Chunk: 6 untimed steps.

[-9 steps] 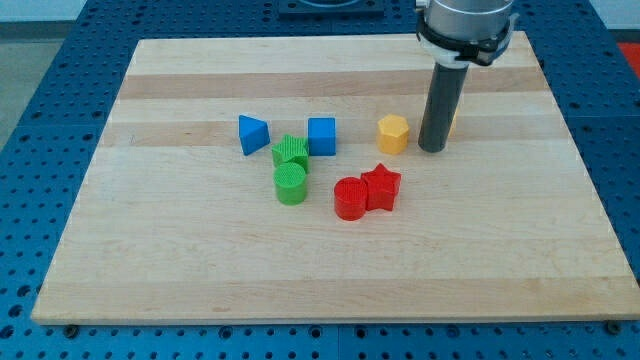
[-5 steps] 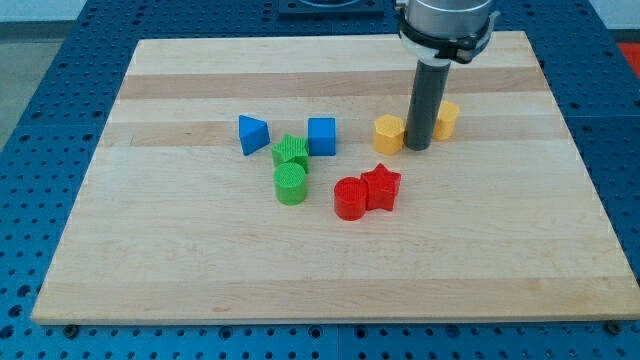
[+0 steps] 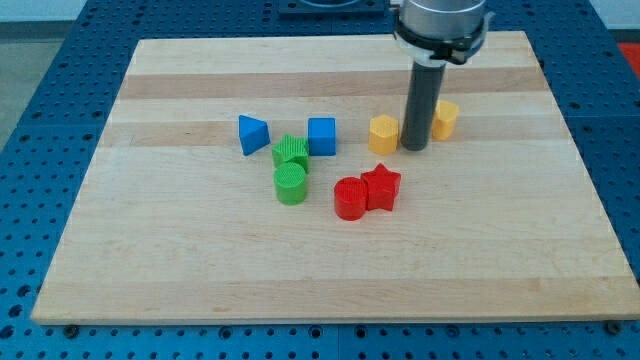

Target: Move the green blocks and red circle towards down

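Green blocks (image 3: 291, 168) and red circle (image 3: 351, 197) look untouched; my tip (image 3: 415, 148) stands between two yellow blocks (image 3: 384, 133); no jaws exist; next, approach from above.

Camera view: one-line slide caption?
My tip rests between two yellow blocks, above the view's red circle and green blocks.

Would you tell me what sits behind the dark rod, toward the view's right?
A yellow block shows partly behind the rod, above my tip. Its left part is covered, so its shape is unclear.
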### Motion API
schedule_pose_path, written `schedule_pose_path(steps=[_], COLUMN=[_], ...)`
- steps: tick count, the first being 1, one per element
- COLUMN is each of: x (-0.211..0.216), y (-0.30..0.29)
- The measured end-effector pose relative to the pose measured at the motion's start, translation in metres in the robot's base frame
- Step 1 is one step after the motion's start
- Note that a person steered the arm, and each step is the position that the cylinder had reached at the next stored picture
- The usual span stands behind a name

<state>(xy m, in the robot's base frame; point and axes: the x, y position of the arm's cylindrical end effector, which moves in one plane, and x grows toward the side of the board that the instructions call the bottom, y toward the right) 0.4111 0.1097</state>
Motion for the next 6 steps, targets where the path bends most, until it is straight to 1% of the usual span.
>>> schedule_pose_path(steps=[1,2,3,4,6], x=[0.009,0.051,0.087,0.109,0.138], y=[0.02,0.014,-0.025,-0.066,-0.133])
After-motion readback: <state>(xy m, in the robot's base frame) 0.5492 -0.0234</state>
